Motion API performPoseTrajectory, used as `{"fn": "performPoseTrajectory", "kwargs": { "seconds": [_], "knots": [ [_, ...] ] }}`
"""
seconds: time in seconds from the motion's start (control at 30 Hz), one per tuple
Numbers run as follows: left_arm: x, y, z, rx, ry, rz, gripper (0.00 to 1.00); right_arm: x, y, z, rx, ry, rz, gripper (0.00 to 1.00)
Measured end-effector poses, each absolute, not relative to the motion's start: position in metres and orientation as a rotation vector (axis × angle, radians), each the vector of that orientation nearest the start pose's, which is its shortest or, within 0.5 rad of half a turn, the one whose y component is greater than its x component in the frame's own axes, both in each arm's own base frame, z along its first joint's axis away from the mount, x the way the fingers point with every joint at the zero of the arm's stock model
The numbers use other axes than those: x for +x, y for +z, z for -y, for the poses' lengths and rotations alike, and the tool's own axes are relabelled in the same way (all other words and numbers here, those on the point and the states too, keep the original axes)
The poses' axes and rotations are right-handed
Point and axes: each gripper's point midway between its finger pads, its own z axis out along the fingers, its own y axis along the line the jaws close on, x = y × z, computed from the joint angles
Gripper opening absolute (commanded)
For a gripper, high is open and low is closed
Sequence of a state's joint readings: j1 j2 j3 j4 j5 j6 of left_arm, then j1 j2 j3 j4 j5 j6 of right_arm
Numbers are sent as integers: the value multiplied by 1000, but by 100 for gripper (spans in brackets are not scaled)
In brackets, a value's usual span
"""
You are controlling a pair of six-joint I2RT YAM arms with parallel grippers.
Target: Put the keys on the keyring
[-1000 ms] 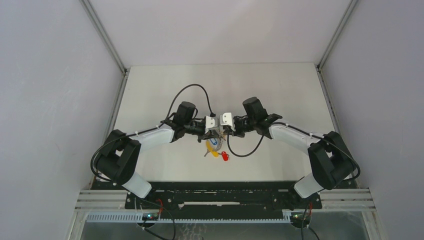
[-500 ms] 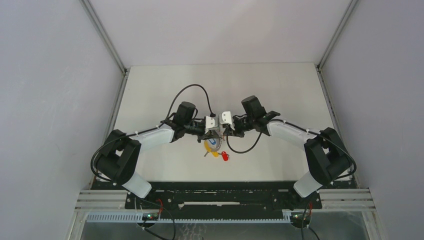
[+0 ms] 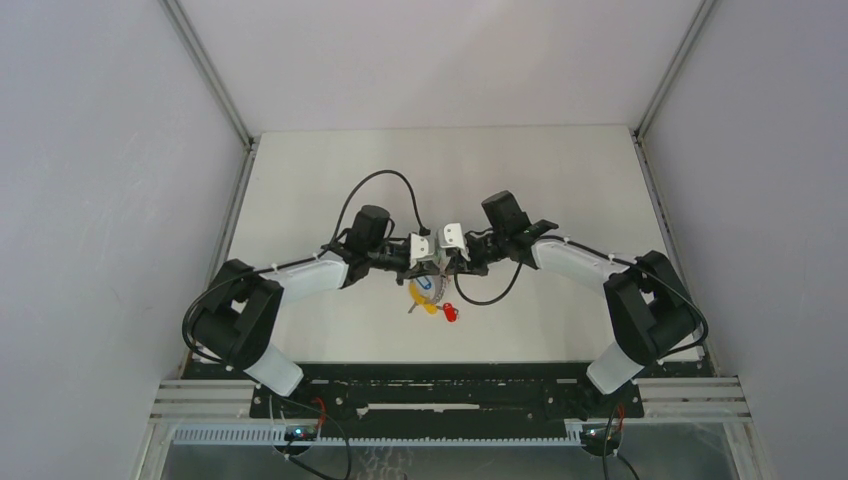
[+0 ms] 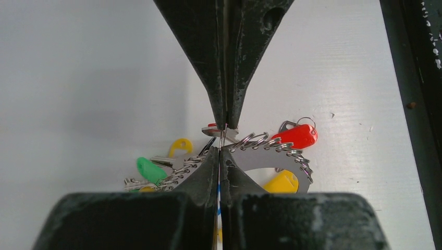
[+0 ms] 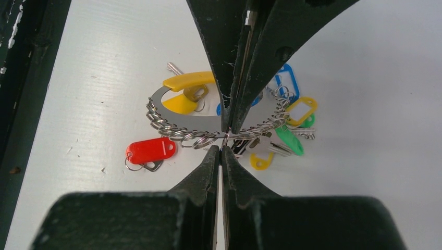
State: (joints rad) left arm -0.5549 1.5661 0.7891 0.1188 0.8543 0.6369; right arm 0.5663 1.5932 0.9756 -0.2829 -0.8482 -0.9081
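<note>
The left tool (image 4: 219, 152) and right tool (image 5: 221, 150) meet tip to tip above the bench (image 5: 365, 78), each pressed shut on a thin metal edge (image 4: 223, 137) that cannot be identified. The keyring (image 5: 172, 125), hung with coloured tags, sits directly beneath them. A loose red key (image 5: 151, 150) tag lies just beside it.

- A white table (image 3: 330, 180), matte and faintly ribbed.
- Pale grey walls (image 3: 100, 200) rise at the table's left, right and far sides.
- Metal posts (image 3: 207, 70) slant up from the table's two far corners.
- A black rail (image 3: 480, 372) runs along the table's near edge, with a slotted white duct (image 3: 420, 434) beyond it.
</note>
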Motion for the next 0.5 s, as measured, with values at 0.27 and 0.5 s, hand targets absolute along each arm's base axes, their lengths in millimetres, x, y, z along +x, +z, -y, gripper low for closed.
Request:
{"fn": "performPoseTrajectory", "kwargs": {
  "seconds": [0.27,0.5],
  "knots": [
    [262,94,300,1492,-904,-1451,0,258,97,-293,-1756,828,-1417,0],
    [266,98,301,1400,-922,-1481,0,259,98,-291,-1767,695,-1375,0]
  ]
}}
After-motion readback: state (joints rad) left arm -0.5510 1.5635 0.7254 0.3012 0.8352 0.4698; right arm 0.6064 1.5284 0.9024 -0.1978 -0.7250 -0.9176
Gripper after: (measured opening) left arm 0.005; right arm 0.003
